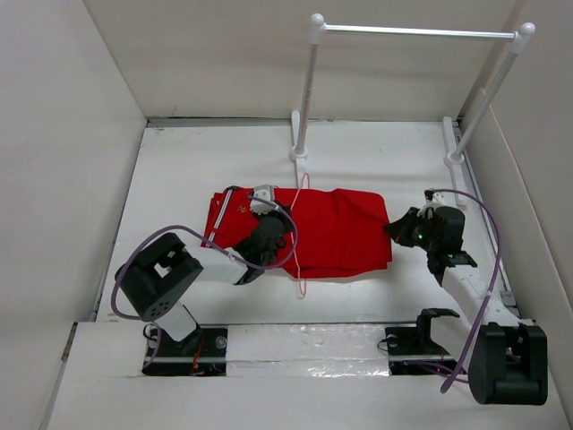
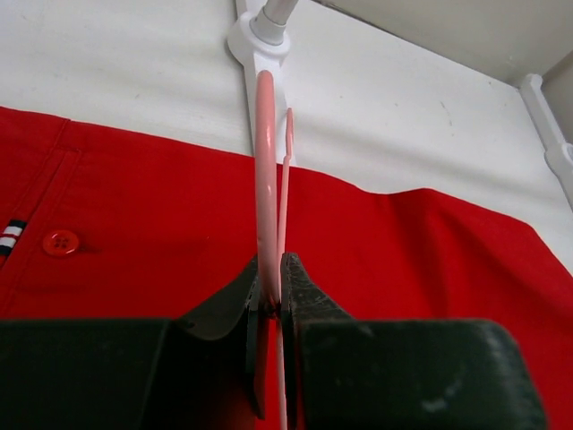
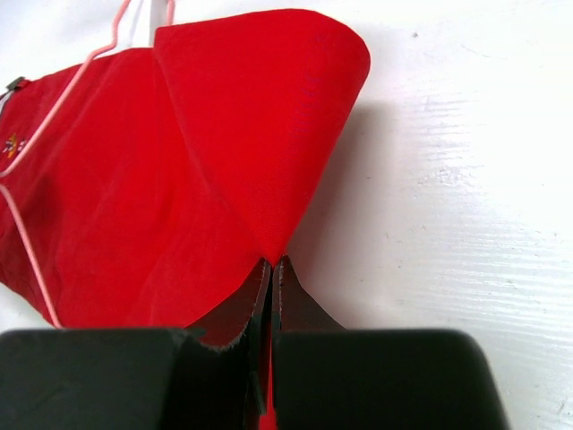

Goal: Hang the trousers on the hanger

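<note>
Trousers (image 1: 336, 228) lie flat on the table (image 1: 179, 161), just on the near side of the rack (image 1: 309, 90), mostly in front of its left post. Hanger (image 2: 266, 179) lies across the trousers in line with that post. Its far end is near the post foot and its near end pokes past the cloth edge. Left gripper (image 2: 271, 273): jaws closed to a slit, clamped on the hanger wire. Right gripper (image 3: 271, 267): jaws pinched tight on a lifted, folded edge of the trousers, at the middle of the end toward the rack's right post.
</note>
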Action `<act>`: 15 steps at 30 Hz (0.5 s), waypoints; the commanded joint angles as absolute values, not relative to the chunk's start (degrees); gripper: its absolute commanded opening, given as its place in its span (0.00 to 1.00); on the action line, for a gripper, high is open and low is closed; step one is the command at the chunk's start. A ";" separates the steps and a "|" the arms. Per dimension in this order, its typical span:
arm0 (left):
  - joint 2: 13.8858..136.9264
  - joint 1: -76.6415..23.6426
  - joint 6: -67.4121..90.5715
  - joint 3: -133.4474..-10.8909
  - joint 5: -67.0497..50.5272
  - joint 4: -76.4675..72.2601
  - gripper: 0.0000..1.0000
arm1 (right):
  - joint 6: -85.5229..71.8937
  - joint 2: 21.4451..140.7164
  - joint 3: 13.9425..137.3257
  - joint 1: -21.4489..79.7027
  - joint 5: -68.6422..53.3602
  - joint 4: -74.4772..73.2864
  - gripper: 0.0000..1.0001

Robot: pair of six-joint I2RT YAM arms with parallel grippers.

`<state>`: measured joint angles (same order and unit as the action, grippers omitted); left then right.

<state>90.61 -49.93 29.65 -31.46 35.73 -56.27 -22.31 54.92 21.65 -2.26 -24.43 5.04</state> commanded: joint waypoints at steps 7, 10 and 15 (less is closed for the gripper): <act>84.47 -52.56 28.56 -34.02 40.43 -40.87 0.00 | -23.38 55.28 23.73 -3.08 -21.45 11.43 0.00; 83.41 -53.26 29.53 -33.84 39.38 -40.61 0.00 | -23.20 55.90 23.64 -3.08 -21.80 11.51 0.00; 83.84 -55.02 29.97 -35.15 41.13 -41.48 0.00 | -23.03 55.55 23.12 -3.08 -21.45 11.43 0.03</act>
<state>84.88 -54.22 30.26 -33.50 39.07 -43.44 -22.79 56.40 21.65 -2.28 -23.14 6.87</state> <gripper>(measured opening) 0.043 0.030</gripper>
